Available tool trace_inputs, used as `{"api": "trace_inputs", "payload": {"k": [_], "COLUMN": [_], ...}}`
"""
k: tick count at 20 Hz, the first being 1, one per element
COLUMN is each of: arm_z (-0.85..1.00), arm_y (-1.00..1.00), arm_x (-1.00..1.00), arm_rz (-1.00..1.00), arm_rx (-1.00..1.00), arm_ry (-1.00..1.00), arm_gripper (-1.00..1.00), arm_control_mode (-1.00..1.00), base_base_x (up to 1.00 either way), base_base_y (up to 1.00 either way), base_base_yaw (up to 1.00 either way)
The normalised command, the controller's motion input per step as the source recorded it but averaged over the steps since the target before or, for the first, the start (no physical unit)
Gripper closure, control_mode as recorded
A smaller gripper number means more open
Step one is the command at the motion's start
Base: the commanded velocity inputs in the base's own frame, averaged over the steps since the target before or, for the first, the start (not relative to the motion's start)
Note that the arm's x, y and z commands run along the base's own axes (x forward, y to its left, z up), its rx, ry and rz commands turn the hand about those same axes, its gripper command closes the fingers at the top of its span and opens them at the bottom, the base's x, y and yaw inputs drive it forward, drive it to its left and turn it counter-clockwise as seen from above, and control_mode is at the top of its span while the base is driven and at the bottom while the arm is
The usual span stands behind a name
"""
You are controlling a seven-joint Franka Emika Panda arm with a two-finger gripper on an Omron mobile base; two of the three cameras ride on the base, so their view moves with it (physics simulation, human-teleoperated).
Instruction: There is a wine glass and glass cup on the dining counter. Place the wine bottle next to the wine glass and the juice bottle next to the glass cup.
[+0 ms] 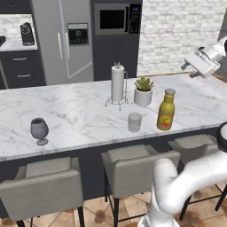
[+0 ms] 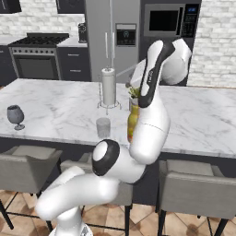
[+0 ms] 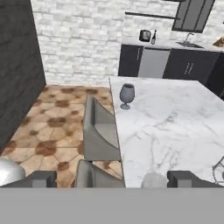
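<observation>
So juice bottle (image 1: pixel 166 111) sits at 3 o'clock of glass cup (image 1: pixel 135 121), done. Gripper (image 3: pixel 112 179) jaws wide, empty. Wine bottle (image 3: pixel 153 37) next: slick, breakable, grab mid-body.

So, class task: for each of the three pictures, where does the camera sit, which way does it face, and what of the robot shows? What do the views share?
Left base view: behind the arm, left side, looking forward and down over the dining counter; arm at lower right, gripper high at right.
Right base view: behind, right side, same counter; the arm covers the middle.
Hand view: on the hand, looking along the counter; fingers at the bottom, apart.
Shared: wine glass, glass cup.
</observation>
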Motion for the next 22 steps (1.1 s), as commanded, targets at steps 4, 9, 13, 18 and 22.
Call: {"api": "trace_inputs", "payload": {"k": [4, 9, 13, 18, 22], "arm_z": [0.00, 0.01, -0.04, -0.47, -0.32], "arm_y": [1.00, 1.00, 0.56, 0.21, 0.11], "arm_x": [-0.70, -0.99, -0.91, -0.38, -0.17], "arm_rz": [0.05, 0.15, 0.26, 0.40, 0.42], "arm_rx": [-0.44, -0.36, -0.25, -0.25, -0.21], "arm_ry": [-0.07, -0.16, -0.16, -0.07, 0.00], "arm_gripper": [-1.00, -1.00, -1.00, -1.00, -1.00], "arm_control_mode": [-1.00, -1.00, -1.00, -1.00, -1.00], "base_base_x": [0.00, 0.00, 0.00, 0.00, 0.00], "base_base_y": [0.00, 0.00, 0.00, 0.00, 0.00], "base_base_yaw": [0.00, 0.00, 0.00, 0.00, 0.00]}}
